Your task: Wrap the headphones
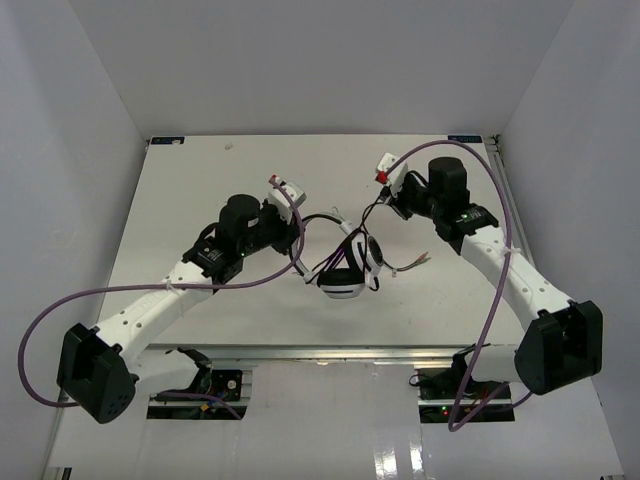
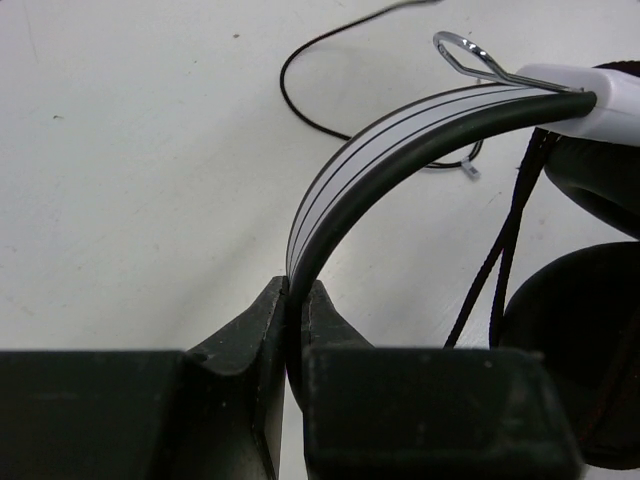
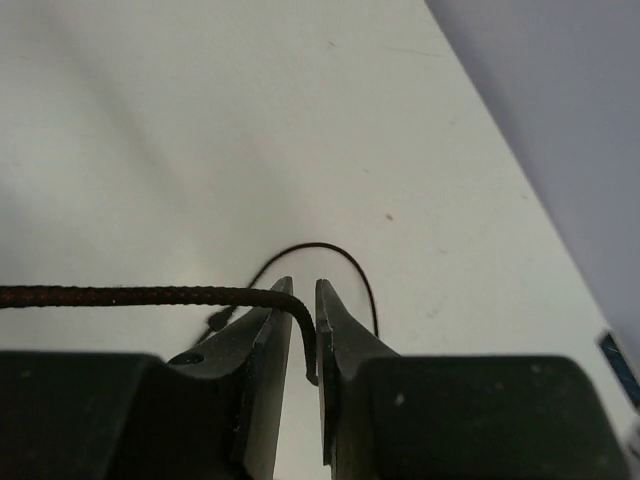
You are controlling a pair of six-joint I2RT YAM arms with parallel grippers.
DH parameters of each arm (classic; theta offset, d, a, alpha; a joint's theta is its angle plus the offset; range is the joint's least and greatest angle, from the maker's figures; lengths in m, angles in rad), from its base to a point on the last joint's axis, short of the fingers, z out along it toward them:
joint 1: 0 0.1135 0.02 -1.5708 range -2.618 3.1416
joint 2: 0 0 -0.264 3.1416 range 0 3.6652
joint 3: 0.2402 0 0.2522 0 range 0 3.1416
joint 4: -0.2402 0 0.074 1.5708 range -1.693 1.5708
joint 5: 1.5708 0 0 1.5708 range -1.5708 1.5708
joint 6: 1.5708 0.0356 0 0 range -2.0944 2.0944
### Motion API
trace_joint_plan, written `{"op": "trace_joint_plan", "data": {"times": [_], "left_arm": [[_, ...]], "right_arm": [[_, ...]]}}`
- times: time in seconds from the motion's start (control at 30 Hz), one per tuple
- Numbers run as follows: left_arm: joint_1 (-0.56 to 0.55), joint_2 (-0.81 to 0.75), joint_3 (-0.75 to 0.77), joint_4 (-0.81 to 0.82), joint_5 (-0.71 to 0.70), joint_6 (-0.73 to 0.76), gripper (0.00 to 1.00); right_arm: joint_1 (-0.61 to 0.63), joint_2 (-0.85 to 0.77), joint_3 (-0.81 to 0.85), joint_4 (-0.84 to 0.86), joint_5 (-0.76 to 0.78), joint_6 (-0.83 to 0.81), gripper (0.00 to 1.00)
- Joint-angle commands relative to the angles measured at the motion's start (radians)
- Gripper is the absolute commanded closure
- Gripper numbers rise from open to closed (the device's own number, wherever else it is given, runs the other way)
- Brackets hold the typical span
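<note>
Nearest us in the left wrist view, the left gripper pinches the headband by its thin edge, right at the fingertips. The black earcups lie off to the right. From above, the headphones sit at the middle of the table, between the two arms. Whether the earcups rest on the surface or hang clear we cannot tell.

Beyond the headphones and to their right, the right gripper has its jaws a little apart. The cord comes in from the left, bends over the left finger and drops into the gap. It does not fill that gap, so we judge it hooked rather than clamped.

That is our main worry. If the right gripper moves off to carry the cord round, the cord could slide out of the gap. Tension would go, and a loose turn would fall off the headphones. If the jaws close and pull hard instead, the pull passes to the headband, and so shallow a pinch could let it twist or slip free. Slack cord lying in a loop on the table farther off might also snag or knot as it is drawn in.
</note>
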Motion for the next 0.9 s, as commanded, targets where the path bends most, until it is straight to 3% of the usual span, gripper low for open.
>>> {"op": "trace_joint_plan", "data": {"times": [0.0,0.17,0.3,0.53,0.6,0.77,0.87], "left_arm": [[0.003,-0.103,0.043,0.076,0.092,-0.138,1.0],[0.003,-0.103,0.131,0.17,0.095,-0.307,1.0],[0.003,-0.033,0.27,0.197,0.115,-0.422,1.0],[0.003,0.041,0.491,0.174,0.004,-0.473,1.0],[0.003,0.048,0.533,0.159,-0.135,-0.496,1.0],[0.004,0.033,0.547,0.166,-0.637,-0.505,1.0],[0.006,0.069,0.557,0.184,-0.846,-0.483,1.0]], "right_arm": [[-0.061,0.065,-0.047,0.107,-0.546,0.244,0.79],[-0.059,0.125,-0.233,0.62,-0.798,0.649,0.69],[-0.025,0.244,-0.217,0.766,-0.851,0.792,0.65],[0.047,0.37,-0.26,1.109,-0.857,0.996,0.64],[0.055,0.39,-0.283,1.144,-0.861,1.019,0.66],[0.062,0.362,-0.375,1.168,-0.857,0.99,0.71],[0.08,0.304,-0.41,1.123,-0.856,0.948,0.89]]}}
